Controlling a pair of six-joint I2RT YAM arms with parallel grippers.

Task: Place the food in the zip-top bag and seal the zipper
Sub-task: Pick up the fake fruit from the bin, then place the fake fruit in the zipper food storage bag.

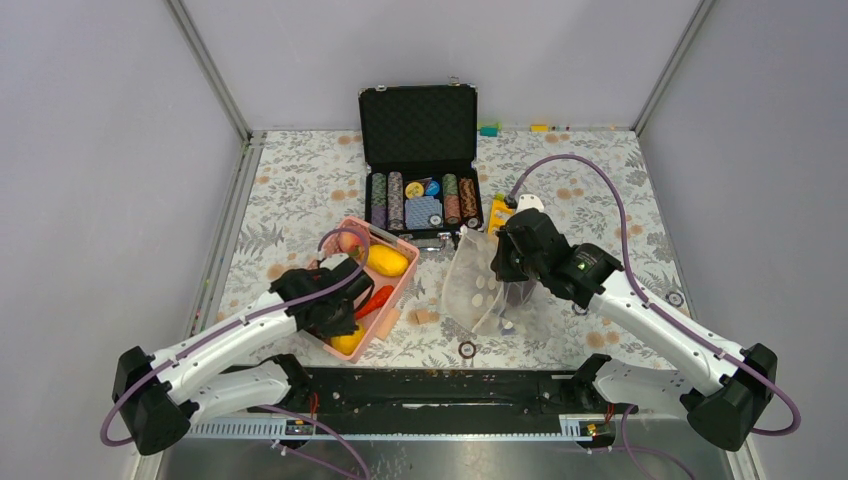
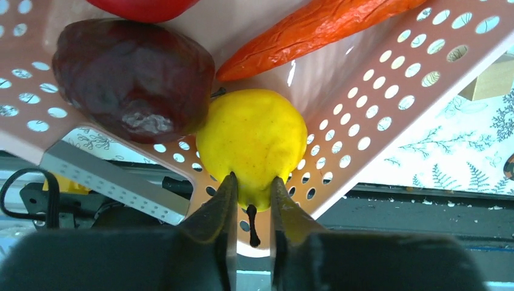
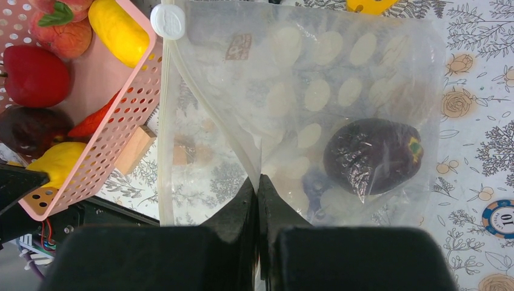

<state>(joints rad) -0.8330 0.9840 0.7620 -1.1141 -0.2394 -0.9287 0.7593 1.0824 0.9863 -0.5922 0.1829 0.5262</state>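
Two arms point(image 1: 220, 340) angled inward, left fingers point(image 2: 219, 209) gripping yellow fruit point(image 2: 251, 142)

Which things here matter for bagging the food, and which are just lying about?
Job: bag, dark pepper inside, yellow pear, orange chili, dark fruit, left gripper, right gripper.
Lying about: pink basket, chip case, wooden block, loose chip.

six toy foods point(image 3: 36, 76) in one pink basket point(image 3: 124, 118), one dark toy pepper point(image 3: 371, 156) in one clear bag point(image 3: 363, 60).
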